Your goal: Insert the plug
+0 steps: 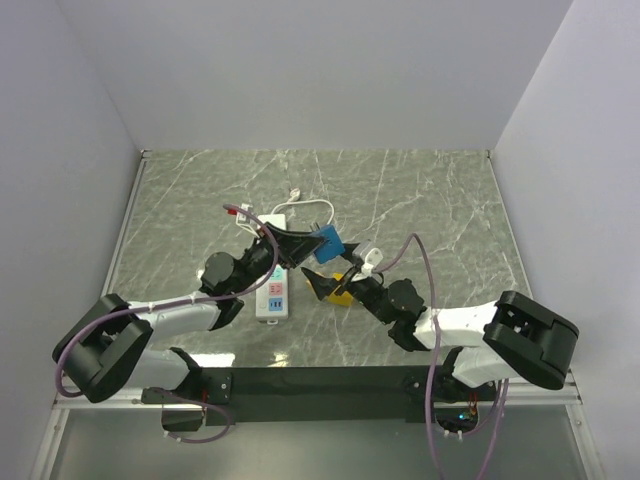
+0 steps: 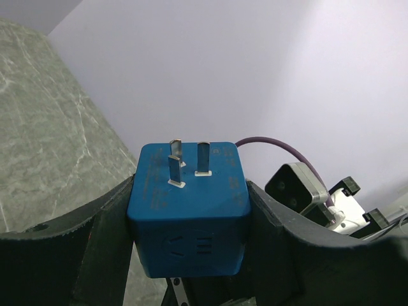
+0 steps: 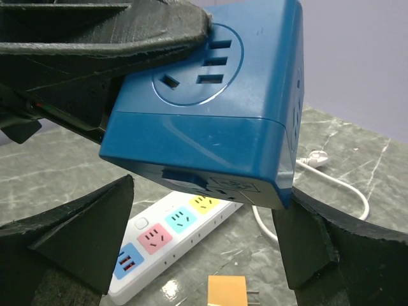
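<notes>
From above, my left hand is clenched on the blue plug, held clear of the desk.

Left wrist: I grip its flat sides, prongs pointing up in this view. I'd judge it rigid, light and slick.

Right wrist: my right hand is spread, probably empty, just beneath the plug, with the power strip below.
</notes>
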Robot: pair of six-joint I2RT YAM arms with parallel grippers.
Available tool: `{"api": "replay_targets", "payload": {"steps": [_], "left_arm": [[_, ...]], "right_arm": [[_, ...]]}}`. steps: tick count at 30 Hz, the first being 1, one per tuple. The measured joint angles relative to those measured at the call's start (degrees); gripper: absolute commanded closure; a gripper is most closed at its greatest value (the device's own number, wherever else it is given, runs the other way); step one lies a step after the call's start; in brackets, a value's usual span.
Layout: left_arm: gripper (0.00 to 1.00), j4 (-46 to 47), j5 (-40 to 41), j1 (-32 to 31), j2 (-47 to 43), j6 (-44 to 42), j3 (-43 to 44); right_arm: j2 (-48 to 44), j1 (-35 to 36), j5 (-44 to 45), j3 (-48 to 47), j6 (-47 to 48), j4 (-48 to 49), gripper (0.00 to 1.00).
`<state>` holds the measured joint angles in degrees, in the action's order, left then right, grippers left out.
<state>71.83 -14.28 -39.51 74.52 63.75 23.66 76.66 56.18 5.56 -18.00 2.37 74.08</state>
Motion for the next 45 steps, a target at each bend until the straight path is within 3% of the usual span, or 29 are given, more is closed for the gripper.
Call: {"api": "replay_targets", "payload": {"steps": [37,42,45], "left_arm": [[1.0,0.57,1.73,-0.28,-0.31,1.07,-2.14],[1.0,0.81,1.6,-0.33,-0.26,1.77,-2.14],[0.99,0.87,1.79,-0.33,-0.11,2.12,-2.14]], "right_arm": [[-2.34,0.83,2.38,-0.63,1.84,0.26,0.13],[-2.34,0.96,2.95,-0.85,2.38,0.28,0.26],[-2.23,1.11,3.48,-0.96,3.61,0.15,0.44]]}}
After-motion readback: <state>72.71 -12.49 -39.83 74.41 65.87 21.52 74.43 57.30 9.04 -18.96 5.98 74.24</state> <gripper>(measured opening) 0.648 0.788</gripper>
